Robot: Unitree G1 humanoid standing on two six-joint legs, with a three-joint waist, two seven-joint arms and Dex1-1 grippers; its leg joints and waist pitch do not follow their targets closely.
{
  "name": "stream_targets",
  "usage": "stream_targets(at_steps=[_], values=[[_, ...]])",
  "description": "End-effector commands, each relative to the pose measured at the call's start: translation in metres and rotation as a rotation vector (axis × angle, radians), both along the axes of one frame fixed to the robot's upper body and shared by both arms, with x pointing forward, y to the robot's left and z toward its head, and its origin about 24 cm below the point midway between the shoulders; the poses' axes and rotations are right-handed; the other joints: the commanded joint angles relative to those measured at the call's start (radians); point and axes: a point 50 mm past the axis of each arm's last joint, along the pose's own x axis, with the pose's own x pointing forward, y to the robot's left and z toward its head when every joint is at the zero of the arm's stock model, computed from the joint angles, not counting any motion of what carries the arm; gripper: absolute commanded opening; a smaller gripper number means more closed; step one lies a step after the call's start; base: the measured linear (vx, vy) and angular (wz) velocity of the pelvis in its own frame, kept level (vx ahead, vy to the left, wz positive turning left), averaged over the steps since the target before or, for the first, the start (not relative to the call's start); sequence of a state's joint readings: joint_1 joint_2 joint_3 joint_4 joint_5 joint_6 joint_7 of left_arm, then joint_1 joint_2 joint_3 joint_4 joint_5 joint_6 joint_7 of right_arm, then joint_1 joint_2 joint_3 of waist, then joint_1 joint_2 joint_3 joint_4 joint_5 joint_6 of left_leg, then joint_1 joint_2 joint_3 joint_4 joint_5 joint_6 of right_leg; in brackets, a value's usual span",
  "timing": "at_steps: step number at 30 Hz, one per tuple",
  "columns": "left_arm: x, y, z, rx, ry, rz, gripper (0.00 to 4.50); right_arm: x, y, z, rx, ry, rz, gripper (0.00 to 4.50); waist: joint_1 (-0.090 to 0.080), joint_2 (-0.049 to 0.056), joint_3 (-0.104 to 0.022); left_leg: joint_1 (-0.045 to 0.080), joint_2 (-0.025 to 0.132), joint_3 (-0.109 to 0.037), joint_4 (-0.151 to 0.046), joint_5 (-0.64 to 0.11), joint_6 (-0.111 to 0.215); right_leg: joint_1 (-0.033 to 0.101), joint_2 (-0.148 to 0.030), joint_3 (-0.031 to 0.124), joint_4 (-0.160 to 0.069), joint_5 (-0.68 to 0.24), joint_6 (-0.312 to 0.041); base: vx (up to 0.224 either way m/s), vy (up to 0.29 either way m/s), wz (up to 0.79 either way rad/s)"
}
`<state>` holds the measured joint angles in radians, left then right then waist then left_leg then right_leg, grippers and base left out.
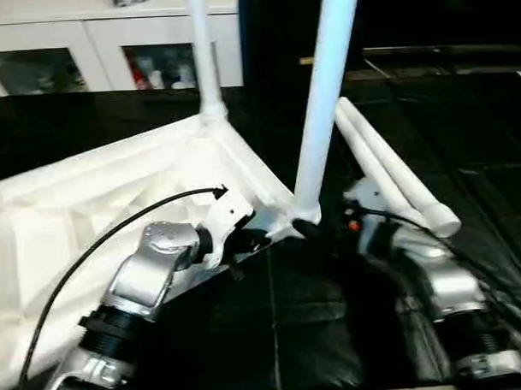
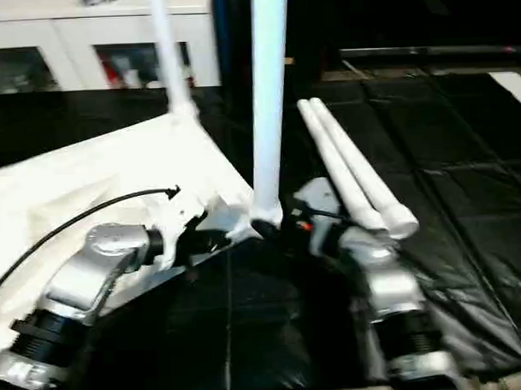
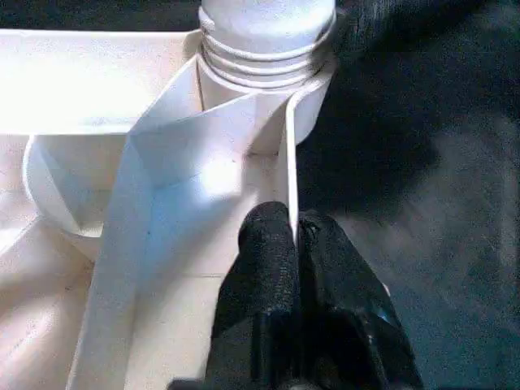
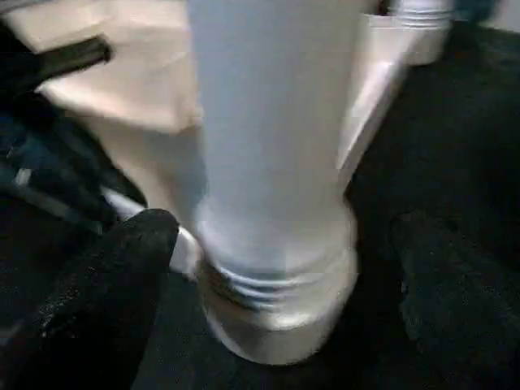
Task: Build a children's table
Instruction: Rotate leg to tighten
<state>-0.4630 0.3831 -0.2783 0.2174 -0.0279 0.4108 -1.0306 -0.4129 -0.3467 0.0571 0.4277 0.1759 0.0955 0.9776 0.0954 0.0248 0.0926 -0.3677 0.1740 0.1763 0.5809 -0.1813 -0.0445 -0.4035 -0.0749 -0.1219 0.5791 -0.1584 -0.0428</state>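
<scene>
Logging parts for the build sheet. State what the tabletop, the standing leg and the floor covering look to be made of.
Tabletop: looks like white moulded plastic, semi-gloss; thin ribs and a round corner socket. Standing leg: probably smooth white plastic tube; moulded threads show at its base. Floor covering: black, soft, wrinkled and seamed, likely padded vinyl or fabric; cannot tell which.

A furnished indoor room, seemingly a staged home-like or test space, is suggested by a white glass-door cabinet (image 1: 110, 55) set along the back wall, with small coloured items seen behind its panes, and by black sheeting (image 2: 466, 196) laid across the floor.
</scene>
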Motion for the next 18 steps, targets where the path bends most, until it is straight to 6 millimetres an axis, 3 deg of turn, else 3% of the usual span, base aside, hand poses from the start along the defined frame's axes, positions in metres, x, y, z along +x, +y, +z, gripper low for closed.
stream_targets(at_steps=[1,7,16,18], values=[[-0.008,-0.002,-0.003,0.014,0.030,-0.133,0.00,-0.001,0.004,0.013,-0.014,-0.049,0.124,4.47,0.002,-0.002,-0.077,0.014,0.065,-0.020,-0.058,-0.147,0.113,0.057,-0.088,0.071,-0.064,-0.237,-0.188,0.000,0.000,0.00],[-0.016,0.008,-0.005,0.077,0.066,-0.313,0.00,-0.014,0.006,0.017,-0.082,0.003,0.396,4.47,0.015,-0.004,-0.076,0.013,0.070,-0.021,-0.059,-0.168,0.107,0.056,-0.092,0.070,-0.063,-0.271,-0.189,0.000,0.000,0.00],[-0.020,0.010,-0.004,0.125,0.078,-0.446,0.00,-0.016,0.019,0.010,-0.107,0.030,0.501,4.47,0.021,-0.005,-0.075,0.015,0.071,-0.022,-0.062,-0.183,0.083,0.055,-0.095,0.072,-0.065,-0.307,-0.187,0.000,0.000,0.00],[-0.020,0.010,-0.003,0.126,0.076,-0.454,0.00,-0.017,0.020,0.009,-0.107,0.043,0.519,4.12,0.021,-0.005,-0.075,0.014,0.071,-0.022,-0.061,-0.176,0.083,0.056,-0.094,0.072,-0.062,-0.291,-0.189,0.000,0.000,0.00]])
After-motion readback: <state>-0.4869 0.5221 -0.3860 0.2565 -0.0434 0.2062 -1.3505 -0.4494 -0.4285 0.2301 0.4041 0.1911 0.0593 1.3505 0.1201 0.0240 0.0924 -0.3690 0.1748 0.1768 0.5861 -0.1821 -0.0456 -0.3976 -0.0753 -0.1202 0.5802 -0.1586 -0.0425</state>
